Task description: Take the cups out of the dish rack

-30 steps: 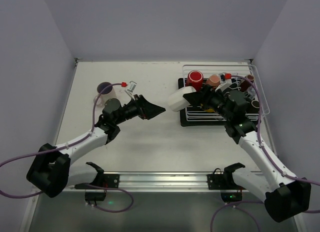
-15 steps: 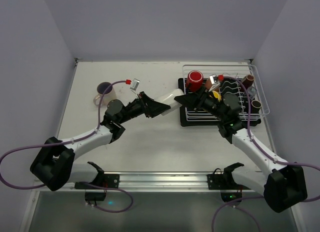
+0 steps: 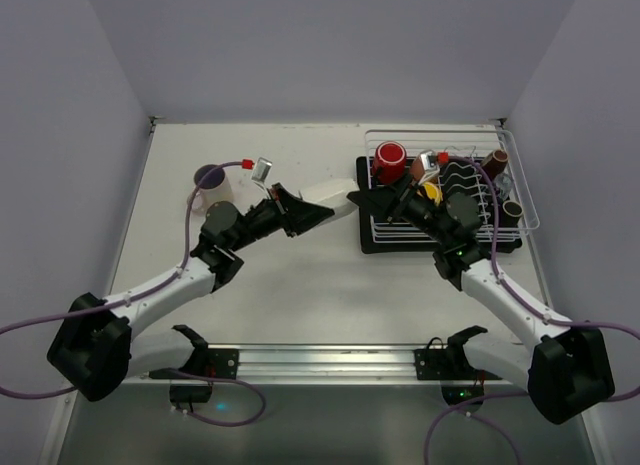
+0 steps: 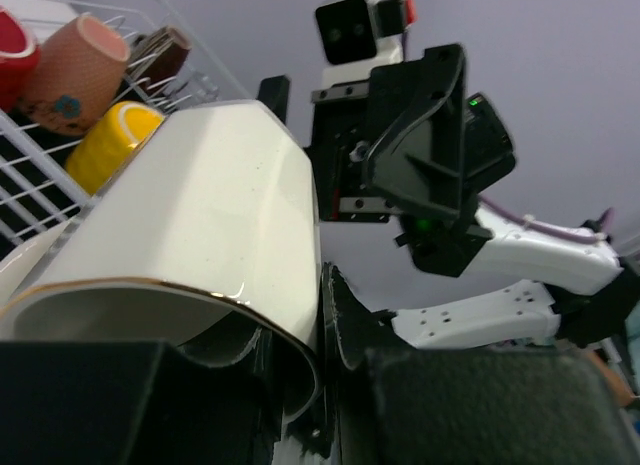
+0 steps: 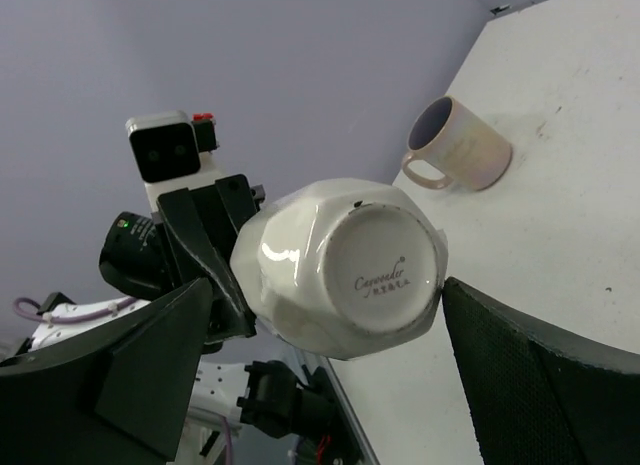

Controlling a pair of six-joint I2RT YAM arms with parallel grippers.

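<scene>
A white faceted cup [image 3: 325, 197] hangs in the air between my two arms, left of the dish rack [image 3: 440, 133]. My left gripper [image 3: 305, 213] is shut on its gold-edged rim [image 4: 200, 295], one finger inside the cup and one outside. My right gripper [image 3: 365, 198] is open, and its fingers stand wide on either side of the cup's base [image 5: 385, 260]. In the rack lie a red cup [image 3: 389, 162], a yellow cup [image 3: 430, 192] and dark brown cups [image 3: 497, 163]. A pinkish-brown cup [image 4: 70, 70] shows in the left wrist view.
A pinkish mug with a dark inside [image 3: 210, 185] stands upright on the table at the left, also in the right wrist view [image 5: 458, 145]. The rack sits on a black tray [image 3: 370, 240] at the right. Side walls close in the table.
My right gripper carried the white cup leftward out of the rack. My left gripper came to meet it and shut on its rim. The right gripper's fingers have opened off the cup.
</scene>
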